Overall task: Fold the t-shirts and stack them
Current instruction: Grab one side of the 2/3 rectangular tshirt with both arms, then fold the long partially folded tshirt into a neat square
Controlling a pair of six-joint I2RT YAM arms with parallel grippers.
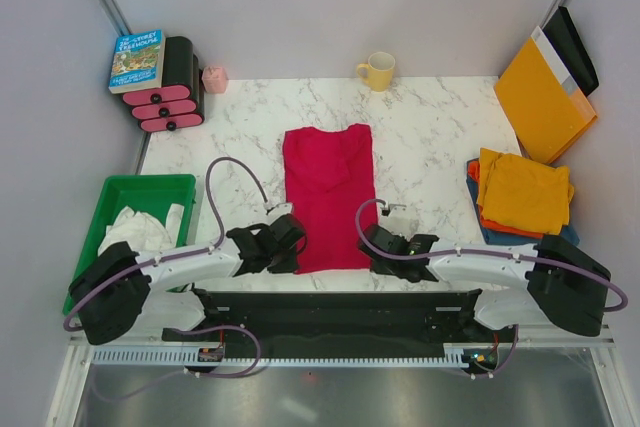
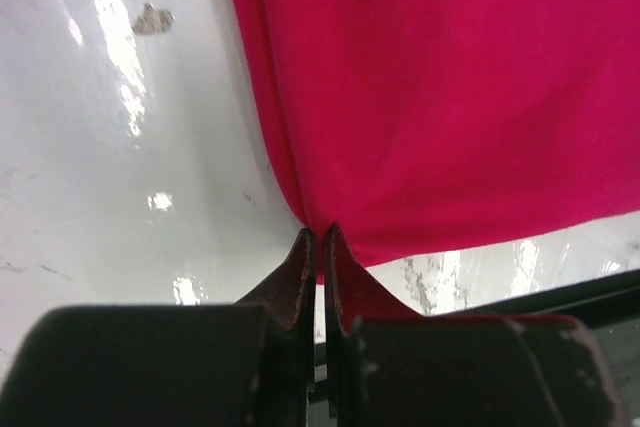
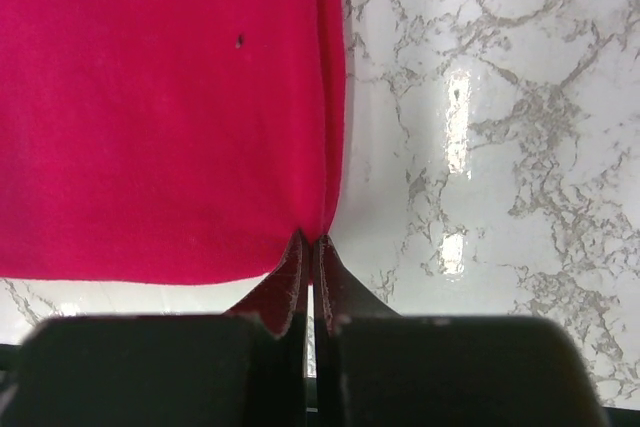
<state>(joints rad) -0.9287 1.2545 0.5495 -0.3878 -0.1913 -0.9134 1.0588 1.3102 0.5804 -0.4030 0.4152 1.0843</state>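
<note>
A crimson red t-shirt (image 1: 328, 192) lies flat in the middle of the marble table (image 1: 430, 137), folded into a long strip, sleeves tucked in. My left gripper (image 1: 296, 240) is shut on its near left corner (image 2: 330, 217). My right gripper (image 1: 368, 244) is shut on its near right corner (image 3: 322, 209). In both wrist views the fingertips pinch the cloth's edge at the hem. At the right edge of the table sits a stack of folded t-shirts (image 1: 522, 195), mustard-yellow on top, with orange-red and blue showing beneath.
A green bin (image 1: 112, 202) with white cloth (image 1: 140, 229) stands at the left. At the back are a yellow mug (image 1: 378, 71), a pink small cup (image 1: 214, 79), a black and pink holder (image 1: 172, 97) with a book (image 1: 137, 60), and an orange-yellow envelope (image 1: 543, 99) leaning at the right.
</note>
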